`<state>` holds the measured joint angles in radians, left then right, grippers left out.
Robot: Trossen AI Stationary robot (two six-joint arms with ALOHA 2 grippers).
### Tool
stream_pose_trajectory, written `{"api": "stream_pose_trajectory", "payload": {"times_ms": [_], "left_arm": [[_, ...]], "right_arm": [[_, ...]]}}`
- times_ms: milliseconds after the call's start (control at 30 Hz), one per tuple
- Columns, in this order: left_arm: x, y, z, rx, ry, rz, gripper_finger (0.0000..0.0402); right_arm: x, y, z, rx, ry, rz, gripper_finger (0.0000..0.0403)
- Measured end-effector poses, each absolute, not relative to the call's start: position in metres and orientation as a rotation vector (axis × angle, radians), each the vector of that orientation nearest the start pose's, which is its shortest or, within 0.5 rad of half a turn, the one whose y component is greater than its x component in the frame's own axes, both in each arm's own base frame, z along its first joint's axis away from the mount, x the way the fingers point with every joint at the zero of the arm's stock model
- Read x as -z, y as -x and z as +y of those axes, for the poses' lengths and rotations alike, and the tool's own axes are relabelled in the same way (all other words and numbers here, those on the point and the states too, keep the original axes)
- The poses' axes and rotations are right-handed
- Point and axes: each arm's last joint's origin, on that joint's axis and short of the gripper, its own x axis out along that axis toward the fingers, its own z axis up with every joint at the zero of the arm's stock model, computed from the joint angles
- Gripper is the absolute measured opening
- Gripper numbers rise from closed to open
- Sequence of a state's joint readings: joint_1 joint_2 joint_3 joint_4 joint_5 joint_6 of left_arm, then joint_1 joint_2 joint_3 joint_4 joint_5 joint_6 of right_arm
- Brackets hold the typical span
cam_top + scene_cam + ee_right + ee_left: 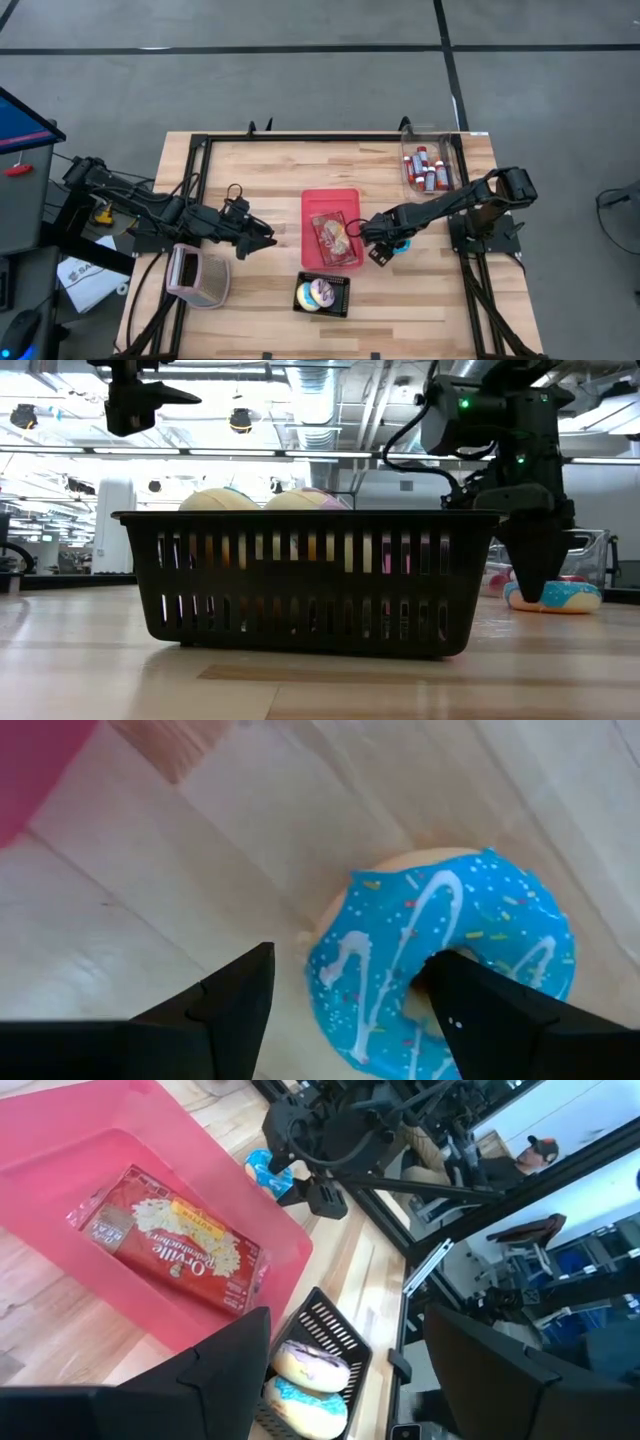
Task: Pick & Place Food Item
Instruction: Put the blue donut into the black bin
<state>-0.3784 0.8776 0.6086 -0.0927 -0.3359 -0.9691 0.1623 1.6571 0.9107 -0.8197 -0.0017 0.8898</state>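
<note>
A donut with blue icing and sprinkles (pixel 450 950) lies flat on the wooden table, right of the pink tray (pixel 312 205); the low view shows it too (pixel 570 598). My right gripper (pixel 350 1010) points down at it, open. One finger (pixel 500 1010) is at the donut's hole and the other (pixel 225 1005) is over bare wood beside the donut. My left gripper (pixel 264 240) hangs open above the table, left of the tray, with nothing between its fingers. A popcorn packet (pixel 175 1245) lies in the tray. My right gripper comes at the blue donut from above, one finger at the hole (pixel 425 975) and one outside the rim. In the low view the finger (pixel 535 565) reaches down to the donut's height. I cannot tell whether either finger touches it.
A black slotted basket (pixel 322 295) with two iced donuts stands near the front edge, just ahead of the tray. At the far right is a clear bin (pixel 428 165) of small bottles. A pinkish container (pixel 198 275) lies at the front left. A black frame edges the table.
</note>
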Motion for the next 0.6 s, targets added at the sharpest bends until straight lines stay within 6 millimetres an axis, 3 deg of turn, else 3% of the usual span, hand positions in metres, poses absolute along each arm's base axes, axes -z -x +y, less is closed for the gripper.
{"api": "stream_pose_trajectory", "payload": {"times_ms": [267,400,600], "left_arm": [[-0.266,-0.182,-0.062,-0.123,0.833,0.326,0.0260],[-0.266,-0.182,-0.062,-0.122,0.832,0.326,0.0260],[-0.266,-0.182,-0.062,-0.123,0.832,0.326,0.0260]], "right_arm": [[-0.146,-0.259,0.044,0.585,-0.582,1.487,0.0249],[-0.135,-0.252,0.045,0.607,-0.631,1.473,0.0246],[-0.135,-0.247,0.051,0.604,-0.675,1.433,0.0218]]}}
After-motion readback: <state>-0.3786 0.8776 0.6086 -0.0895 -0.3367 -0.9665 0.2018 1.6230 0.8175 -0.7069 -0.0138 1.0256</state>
